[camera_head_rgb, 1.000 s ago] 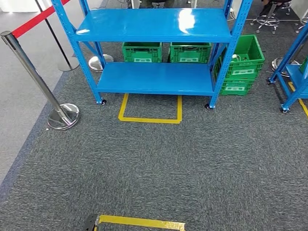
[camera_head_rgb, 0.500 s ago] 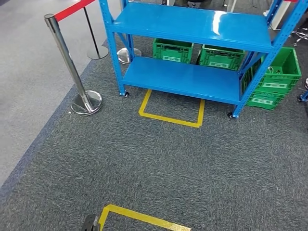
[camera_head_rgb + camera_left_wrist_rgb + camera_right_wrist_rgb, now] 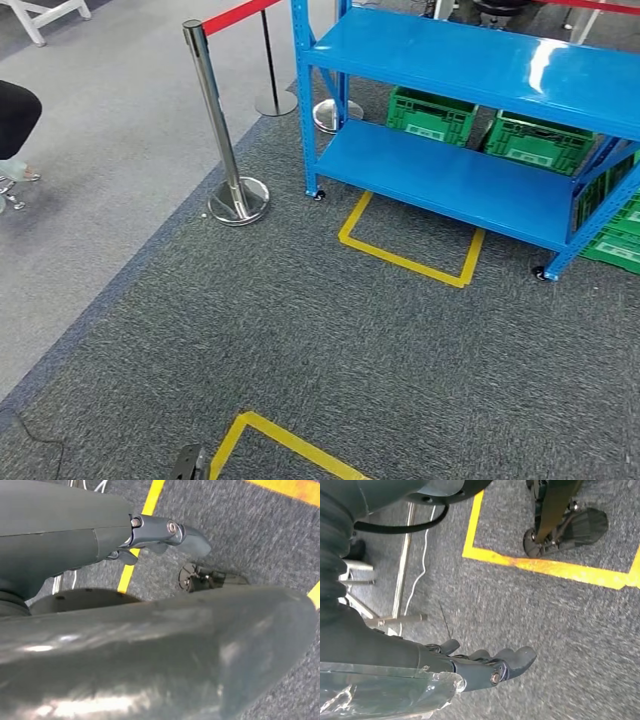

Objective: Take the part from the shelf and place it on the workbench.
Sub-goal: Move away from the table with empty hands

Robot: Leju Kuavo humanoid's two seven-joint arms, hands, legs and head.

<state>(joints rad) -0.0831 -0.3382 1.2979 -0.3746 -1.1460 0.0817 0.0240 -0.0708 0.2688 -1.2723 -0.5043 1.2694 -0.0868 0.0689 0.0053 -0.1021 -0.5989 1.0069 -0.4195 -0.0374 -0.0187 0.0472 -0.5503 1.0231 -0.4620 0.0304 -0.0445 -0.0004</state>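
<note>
So the whole view has swung left: the blue shelf sits at 1 o'clock now, camera turning, not furniture. No part visible on it. Left hand and right hand hang empty, fingers loosely apart.

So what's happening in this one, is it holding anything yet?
Nothing is held yet. Both arms hang over the grey carpet: the left hand and the right hand are extended and carry nothing. The blue shelf stands ahead to the right; its two visible levels look bare, with green crates on the floor behind it.
</note>
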